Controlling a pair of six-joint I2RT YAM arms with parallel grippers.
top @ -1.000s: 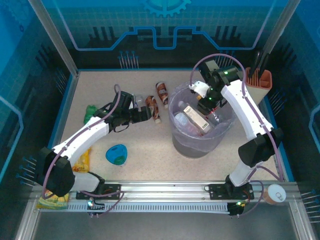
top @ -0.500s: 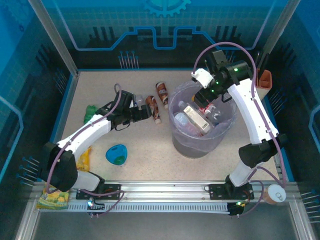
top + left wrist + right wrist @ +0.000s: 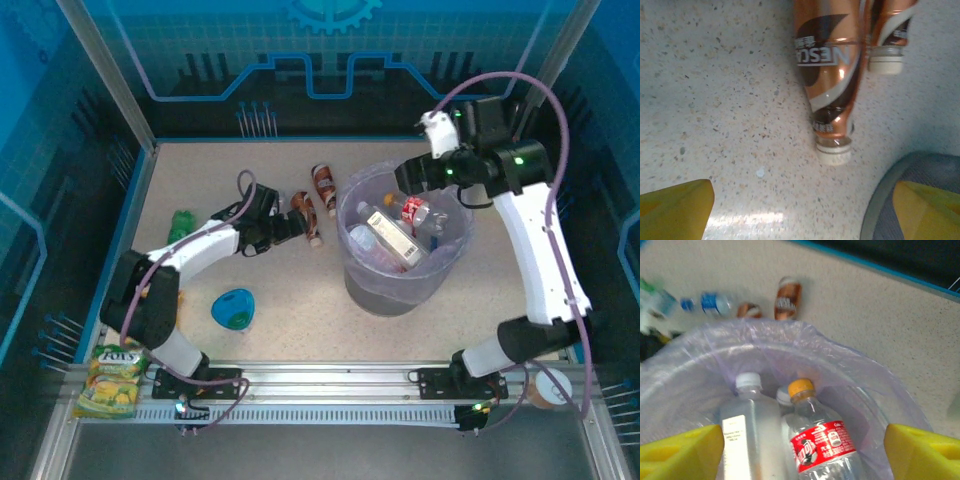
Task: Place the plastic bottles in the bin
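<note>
Two brown-labelled plastic bottles (image 3: 303, 210) (image 3: 324, 184) lie on the table left of the bin (image 3: 370, 290), a grey bucket lined with a lilac bag. In the left wrist view the nearer brown bottle (image 3: 827, 75) points its white cap at my left gripper (image 3: 800, 210), which is open just short of it; the other brown bottle (image 3: 890, 35) lies beside it. My left gripper (image 3: 283, 228) sits low by these bottles. My right gripper (image 3: 412, 180) hangs open above the bin's far rim. Below it in the bin (image 3: 880, 385) lie a red-labelled bottle (image 3: 820, 445) and a white-labelled one (image 3: 747, 430).
A green bottle (image 3: 180, 222) lies at the far left of the table and a blue-labelled clear bottle (image 3: 710, 304) lies left of the bin. A small blue bowl (image 3: 233, 308) sits in front of the left arm. Yellow snack packets (image 3: 115, 380) lie at the near left corner, a paper cup (image 3: 550, 388) at the near right.
My right gripper has opened, let the red-labelled bottle drop into the bin, and risen back to the right. My left arm has stretched closer to the brown bottles.
</note>
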